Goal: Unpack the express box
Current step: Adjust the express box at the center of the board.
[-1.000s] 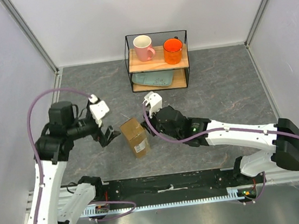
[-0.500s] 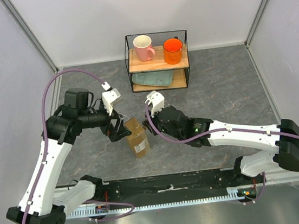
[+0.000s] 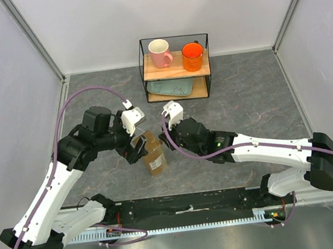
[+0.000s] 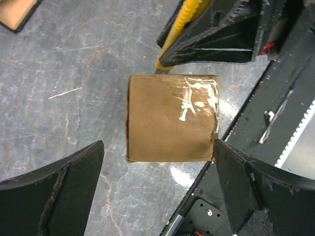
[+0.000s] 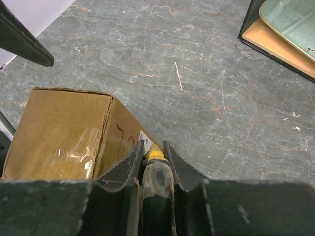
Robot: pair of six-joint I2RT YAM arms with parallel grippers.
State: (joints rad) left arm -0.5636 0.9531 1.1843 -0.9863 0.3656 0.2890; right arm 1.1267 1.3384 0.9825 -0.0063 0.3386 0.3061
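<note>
Grey marbled tabletop [image 3: 242, 97], white walls on three sides: the left gripper [image 4: 158, 147], jaws spread as wide as they go, now brackets the express box [image 4: 170, 118], with one finger on each side and neither seen pressing on the cardboard. A second earlier that arm hung well to the left of the parcel; it has since swung in over it. Opposite, the right gripper [image 5: 152, 147] remains pinched on the yellow utility knife [image 5: 156, 169], its nose just beside the box's far edge (the blade itself cannot be made out). The brown parcel lies on the table between the two arms, in front of a wire shelf [image 3: 175, 73] holding a pink mug [image 3: 159, 52] and an orange mug [image 3: 193, 56]. The approach suggests the left arm is about to steady the box for a cut; the box looks unopened.
</note>
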